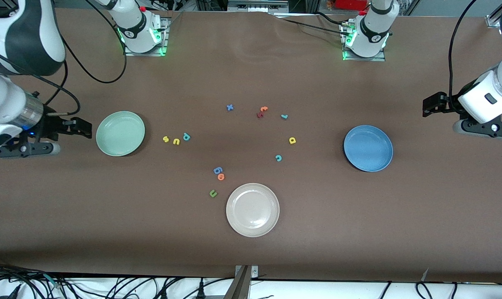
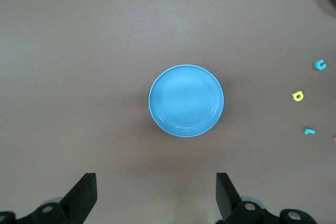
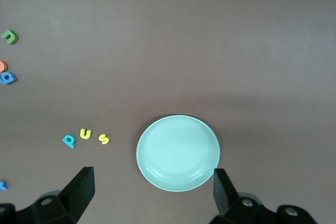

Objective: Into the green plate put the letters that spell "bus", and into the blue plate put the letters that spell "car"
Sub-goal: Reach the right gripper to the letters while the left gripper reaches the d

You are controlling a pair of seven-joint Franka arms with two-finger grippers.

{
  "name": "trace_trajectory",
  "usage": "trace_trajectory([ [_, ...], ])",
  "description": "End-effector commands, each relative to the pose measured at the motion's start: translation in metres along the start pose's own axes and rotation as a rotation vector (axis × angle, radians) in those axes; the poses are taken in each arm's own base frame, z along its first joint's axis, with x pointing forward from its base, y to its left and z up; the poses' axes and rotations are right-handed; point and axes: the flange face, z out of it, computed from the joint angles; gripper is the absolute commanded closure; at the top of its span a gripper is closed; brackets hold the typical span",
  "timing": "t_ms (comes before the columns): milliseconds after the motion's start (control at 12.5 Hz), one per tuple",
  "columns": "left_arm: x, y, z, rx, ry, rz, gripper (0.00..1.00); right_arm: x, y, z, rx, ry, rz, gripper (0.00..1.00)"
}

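**Nothing sorted yet: both plates bare**

Taking the cream plate (image 1: 252, 209) as landmark: the green plate (image 1: 120, 133) lies toward the right arm's end, the blue plate (image 1: 368, 148) toward the left arm's end, both farther from the front camera. Neither holds a letter. The yellow "s" (image 1: 165, 139), yellow "u" (image 1: 176, 141) and teal "b" (image 1: 186, 136) sit in a row beside the green plate. The teal "c" (image 1: 279, 158), yellow "a" (image 1: 292, 140) and teal "r" (image 1: 284, 116) lie scattered between the cream and blue plates. All six moves remain. The left gripper (image 2: 155, 195) waits and the right gripper (image 3: 152, 192) moves, both with jaws spread, holding nothing.
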Motion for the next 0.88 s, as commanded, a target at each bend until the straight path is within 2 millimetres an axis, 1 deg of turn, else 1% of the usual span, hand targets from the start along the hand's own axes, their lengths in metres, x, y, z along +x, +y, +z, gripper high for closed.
trace_trajectory([
  [0, -0.004, 0.002, -0.007, -0.023, 0.001, -0.002, 0.0, 0.001, -0.016, -0.007, 0.001, 0.003, 0.049, 0.0],
  [80, -0.004, 0.004, -0.008, -0.023, 0.003, -0.001, 0.0, -0.001, -0.024, -0.004, 0.003, -0.008, 0.031, 0.0],
  [160, -0.004, 0.009, -0.01, -0.022, 0.007, 0.008, 0.0, -0.002, -0.031, 0.0, 0.002, -0.018, 0.019, 0.0],
  [240, -0.003, 0.014, -0.008, -0.023, 0.004, 0.015, 0.0, -0.004, -0.035, 0.003, 0.004, -0.026, 0.013, 0.0],
  [320, -0.002, 0.013, -0.008, -0.023, 0.005, 0.01, 0.0, -0.004, -0.038, 0.01, 0.004, -0.038, 0.01, 0.0],
  [400, -0.002, 0.01, -0.008, -0.024, 0.007, 0.007, 0.0, -0.006, -0.046, 0.014, 0.003, -0.047, 0.009, 0.0],
  [480, -0.002, 0.008, -0.007, -0.025, 0.005, 0.004, 0.0, -0.009, -0.055, 0.022, 0.001, -0.066, 0.003, 0.0],
  [639, -0.002, 0.007, -0.005, -0.028, 0.002, 0.002, 0.0, -0.017, -0.067, 0.051, -0.005, -0.114, -0.017, 0.0],
  [799, -0.002, 0.006, -0.003, -0.029, -0.002, 0.0, 0.0, -0.02, -0.081, 0.076, 0.0, -0.101, -0.042, 0.0],
])
